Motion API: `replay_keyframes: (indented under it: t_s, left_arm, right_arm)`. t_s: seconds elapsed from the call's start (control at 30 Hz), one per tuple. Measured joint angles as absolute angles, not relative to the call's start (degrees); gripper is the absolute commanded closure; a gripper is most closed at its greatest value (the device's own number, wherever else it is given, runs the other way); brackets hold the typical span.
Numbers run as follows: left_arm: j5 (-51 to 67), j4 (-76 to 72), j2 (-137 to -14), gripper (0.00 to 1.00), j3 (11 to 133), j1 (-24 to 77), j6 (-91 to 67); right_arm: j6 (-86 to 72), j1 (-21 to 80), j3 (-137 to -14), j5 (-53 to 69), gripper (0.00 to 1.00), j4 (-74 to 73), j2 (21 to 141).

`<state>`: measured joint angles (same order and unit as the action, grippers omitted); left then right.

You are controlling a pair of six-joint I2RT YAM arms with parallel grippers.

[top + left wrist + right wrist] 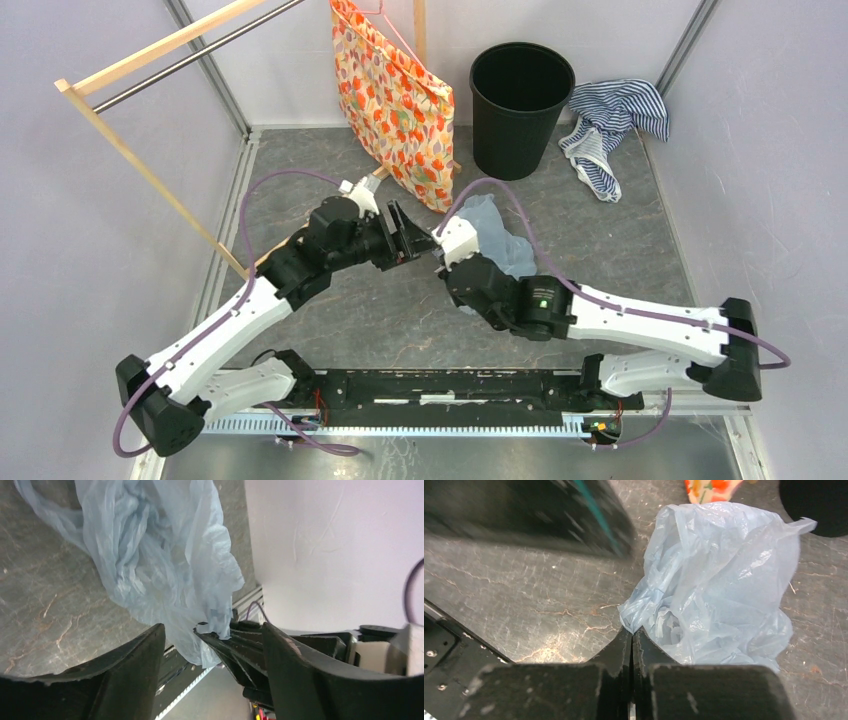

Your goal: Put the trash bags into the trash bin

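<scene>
A: How is the right gripper [631,632] set?
B: Pressed together on an edge of the trash bag [719,580], mid-table; the left gripper [212,630] is spread beside it
A: What is advised?
B: The bag should be lifted high, so that the rim of the far trash bin [515,140] is cleared

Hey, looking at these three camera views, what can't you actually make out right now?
Trash bin, top view: the inside is all black, so any contents are unreadable.
Trash bag, top view: its near edge is hidden under the right arm.
Right end effector, right wrist view: how much bag it pinches is hidden between its shut jaws.
Dark shape, right wrist view: too blurred to identify.
</scene>
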<state>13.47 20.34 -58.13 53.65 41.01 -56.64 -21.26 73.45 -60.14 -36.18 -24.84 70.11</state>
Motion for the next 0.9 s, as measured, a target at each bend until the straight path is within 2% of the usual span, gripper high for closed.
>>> replay_keyframes:
  t_s: [0.13, 0.27, 0.47, 0.6, 0.9]
  left_arm:
    - [9.08, 21.85, -55.68, 0.20, 56.10, 41.01, -55.66]
    - [6.33, 22.15, -55.11, 0.29, 54.35, 41.01, -55.37]
    - [4.40, 18.87, -60.40, 0.40, 43.48, 40.91, -55.33]
    - [4.40, 16.69, -67.18, 0.41, 39.70, 40.84, -55.40]
    - [4.93, 7.16, -80.27, 0.38, 39.79, 40.47, -57.69]
  right_arm:
    - [-22.35, 72.97, -58.54, -37.52, 1.00, -26.50, 63.42]
    - [-23.27, 72.95, -57.56, -38.68, 1.00, -28.49, 57.36]
    - [-24.51, 72.95, -57.52, -39.72, 1.00, -32.80, 53.01]
    - [-25.87, 72.95, -57.49, -40.10, 1.00, -36.58, 52.47]
    - [-30.09, 72.95, -53.69, -40.07, 1.00, -40.36, 47.81]
